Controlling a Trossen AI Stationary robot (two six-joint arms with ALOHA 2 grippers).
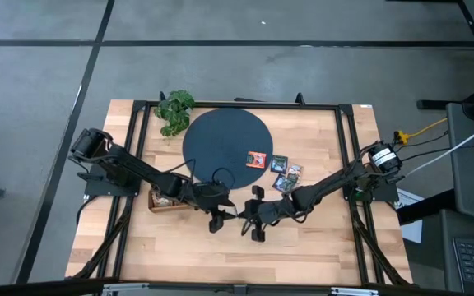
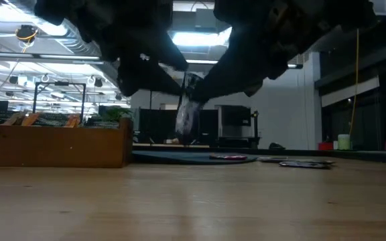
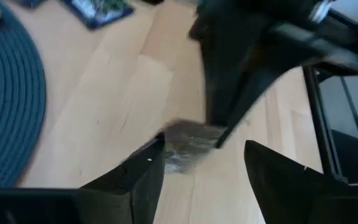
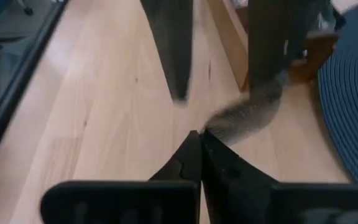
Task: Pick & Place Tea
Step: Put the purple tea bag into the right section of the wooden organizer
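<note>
A pale grey tea sachet [image 4: 244, 118] hangs in the air over the table's near middle, between my two grippers. It also shows in the low view [image 2: 187, 115]. My right gripper [image 4: 199, 140] is shut on it. My left gripper [image 3: 204, 177] is open, and its two fingers stand on either side of the sachet [image 3: 188, 146]. An orange-red sachet [image 1: 257, 159] lies on the dark disc [image 1: 220, 136]. Two dark sachets [image 1: 285, 173] and a tan one lie on the wood right of the disc. My right gripper pinches the grey sachet by its near end [image 4: 211, 132] between its two shut fingertips, coming down at a slant from the table's right. The sachet is lifted clear of the table and sticks out ahead of the fingers. My left gripper has one finger [image 4: 272, 62] right beside the sachet's far end; whether they touch, I cannot tell.
The brown wooden tray [image 2: 52, 144] stands on the table's left half, partly under my left arm [image 1: 151, 173]. A leafy plant [image 1: 175, 111] stands at the far edge beside the disc. Bare wood lies along the near edge [image 1: 237, 259].
</note>
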